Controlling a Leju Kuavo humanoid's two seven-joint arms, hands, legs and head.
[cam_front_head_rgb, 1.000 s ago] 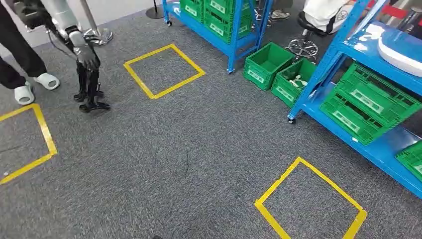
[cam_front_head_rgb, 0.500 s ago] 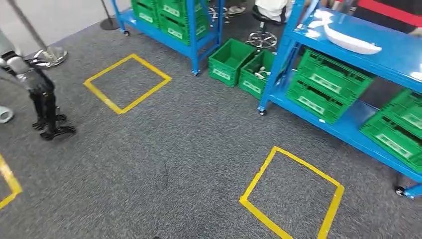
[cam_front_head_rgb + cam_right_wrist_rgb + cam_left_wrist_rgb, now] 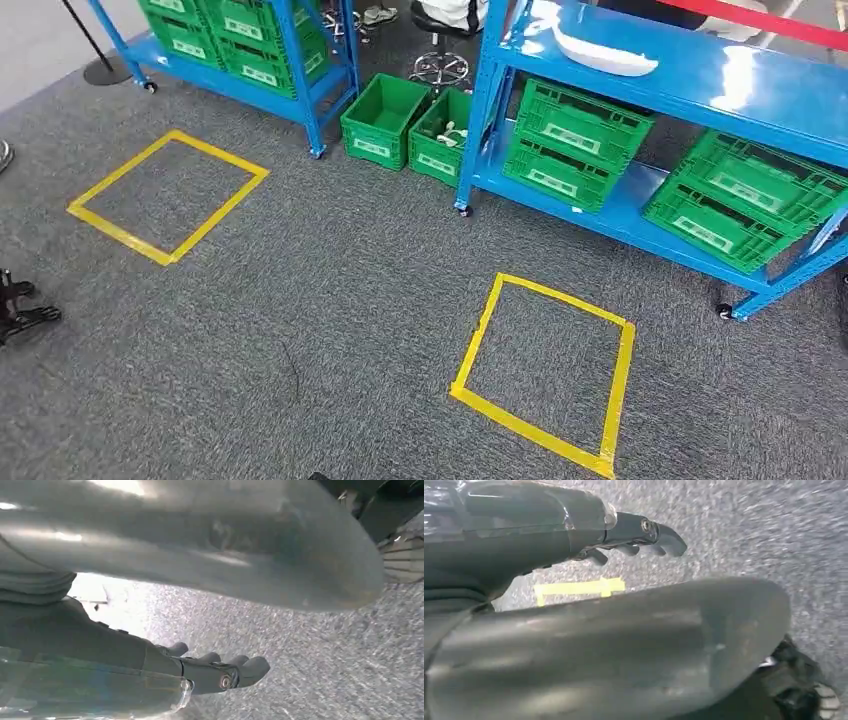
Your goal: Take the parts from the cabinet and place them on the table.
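A blue shelving rack point(image 3: 770, 95) stands at the far right in the head view. A long white part point(image 3: 605, 55) lies on its top shelf. Green crates point(image 3: 575, 140) fill its lower shelf. On the floor beside its post, a green crate point(image 3: 440, 145) holds small white parts point(image 3: 452, 132). In the left wrist view my left hand point(image 3: 624, 535) hangs over the grey carpet, fingers stretched out and holding nothing. My right hand point(image 3: 210, 672) hangs the same way, fingers extended and nothing in them.
A second blue rack point(image 3: 300, 60) with green crates stands at the back left, with an empty green crate point(image 3: 385, 120) beside it. Yellow tape squares point(image 3: 476, 335) point(image 3: 118, 235) mark the carpet. A dark footed stand point(image 3: 22, 315) sits at the left edge. A chair base point(image 3: 440, 68) stands behind the racks.
The whole picture has shifted left: my view has turned right, bringing the right rack toward the centre. The silver arm and the person's feet at the left have gone out of frame.
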